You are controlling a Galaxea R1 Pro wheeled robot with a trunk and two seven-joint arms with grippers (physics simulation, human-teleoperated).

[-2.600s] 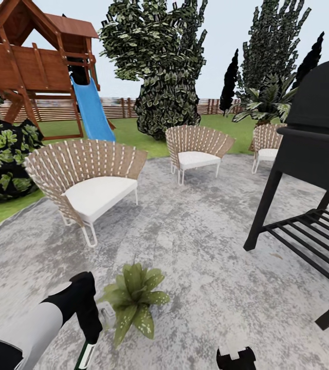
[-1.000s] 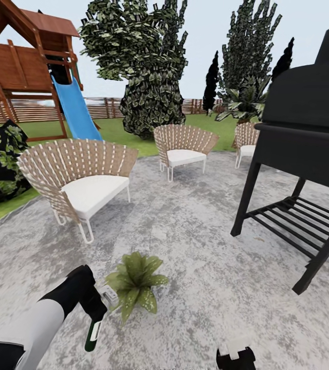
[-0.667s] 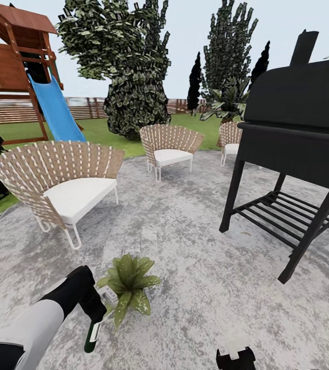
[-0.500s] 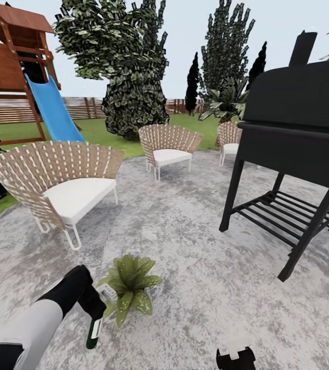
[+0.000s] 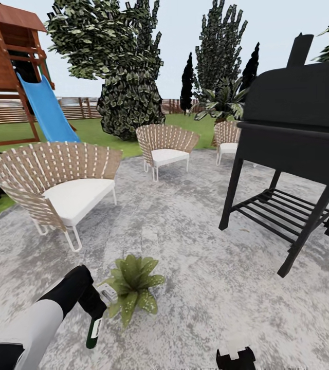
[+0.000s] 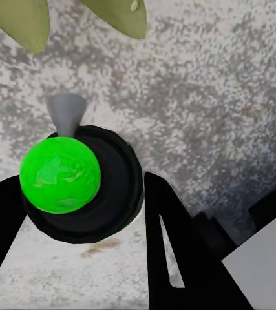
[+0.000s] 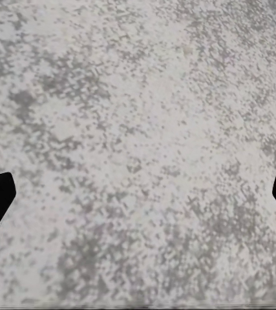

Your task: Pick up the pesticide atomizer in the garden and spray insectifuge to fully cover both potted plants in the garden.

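Our left tool (image 5: 93, 308) is clamped around the pesticide atomizer (image 5: 93, 329), bottle hanging below it, nozzle just beside a potted plant (image 5: 132, 284) on the grey patio (image 5: 200, 246). Our right tool (image 7: 138, 194) hovers over bare paving, fingers spread wide.
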